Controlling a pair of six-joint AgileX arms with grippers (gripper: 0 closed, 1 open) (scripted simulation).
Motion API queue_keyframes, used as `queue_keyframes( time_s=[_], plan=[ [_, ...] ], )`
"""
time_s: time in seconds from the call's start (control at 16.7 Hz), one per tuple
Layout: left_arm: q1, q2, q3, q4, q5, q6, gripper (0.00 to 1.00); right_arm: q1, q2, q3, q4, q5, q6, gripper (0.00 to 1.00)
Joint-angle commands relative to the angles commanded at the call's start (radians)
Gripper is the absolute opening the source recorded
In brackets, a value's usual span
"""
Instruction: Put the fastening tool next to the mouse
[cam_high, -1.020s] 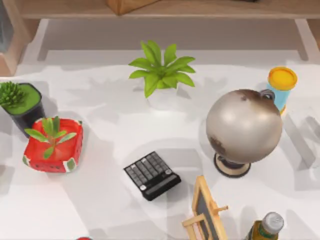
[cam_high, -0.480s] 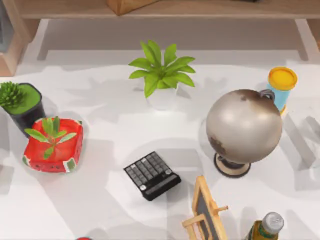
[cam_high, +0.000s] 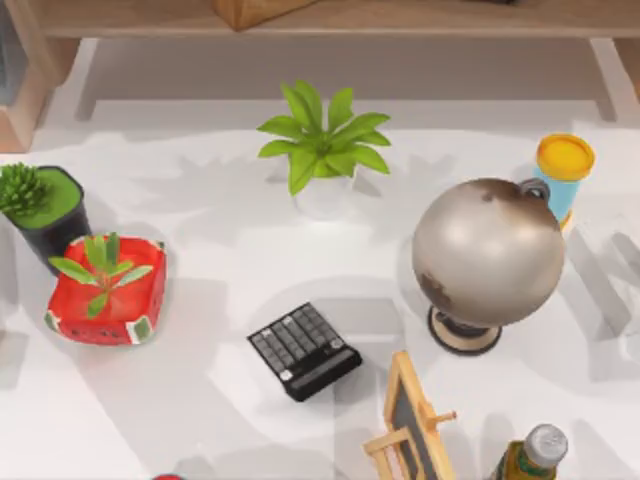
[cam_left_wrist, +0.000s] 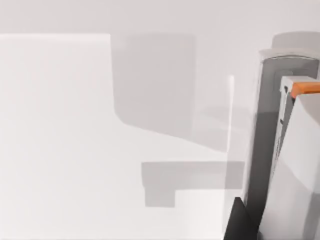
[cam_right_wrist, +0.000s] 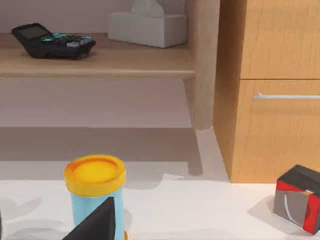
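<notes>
One white surface (cam_high: 200, 400) carries everything, with a wooden cabinet (cam_right_wrist: 275, 90) and an open shelf (cam_right_wrist: 100, 62) standing behind its right side. Largest on it is a grey globe (cam_high: 488, 252), right of centre on a round base. At the back, near the middle, a leafy green plant (cam_high: 322, 140) spreads. At the left sits a red watermelon-patterned planter (cam_high: 107, 293) holding a succulent, and just behind it a black pot (cam_high: 42, 210) of spiky green. A black calculator (cam_high: 304, 350) lies tilted near the front centre, with a small wooden easel board (cam_high: 412, 425) to its right and a bottle (cam_high: 530, 455) at the front edge beyond that. A blue canister (cam_high: 564, 170) with a yellow lid stands just behind the globe. The right tool (cam_right_wrist: 100, 222) sits well away from this canister, facing the cabinet; I cannot tell whether it is open or closed. The left tool (cam_left_wrist: 237, 225) hangs over bare surface beside a tall grey-and-white object (cam_left_wrist: 290, 150) with an orange part; its state cannot be told, nor whether that object is the fastener.
</notes>
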Motion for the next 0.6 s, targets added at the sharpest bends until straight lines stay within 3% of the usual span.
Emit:
queue_keyframes(
  time_s=[0.6],
  plan=[
    [0.000, 0.000, 0.000, 0.000, 0.000, 0.000, 0.98, 0.000, 0.000, 0.000, 0.000, 0.000, 0.000, 1.00]
  ],
)
